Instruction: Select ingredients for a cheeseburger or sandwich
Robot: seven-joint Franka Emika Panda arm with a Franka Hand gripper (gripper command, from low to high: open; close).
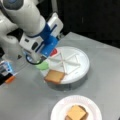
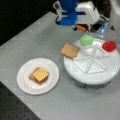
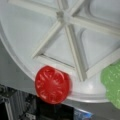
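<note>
Three ingredients are sitting on the white divided tray [image 2: 110, 72]: a brown toast slice [image 2: 69, 50] hanging over the rim on a front view's left, the green lettuce [image 2: 86, 40] at the rim toward a front view's top, and the red disc [image 2: 109, 46] just to the right of the lettuce. In the wrist view the red disc [image 3: 52, 84] is lying on the tray's edge below a spoke, with the lettuce [image 3: 112, 86] showing at the right border.

I am hovering my gripper [image 1: 47, 51] over the tray's rim, high above the red disc [image 1: 53, 52] and the lettuce [image 1: 42, 66], touching neither as far as I can make out. My blue wrist block is hiding the fingers, so I cannot tell whether they are spread or closed, and nothing is showing between them in the wrist view.

On the white paper plate [image 2: 25, 86], set apart from the tray, the sandwich is already standing as a small stack: the yellow-orange cheese [image 2: 40, 74] is lying on top, and a brown edge, probably toast, is peeking out beneath it. The grey table [image 2: 30, 45] is carrying both plate and tray.
</note>
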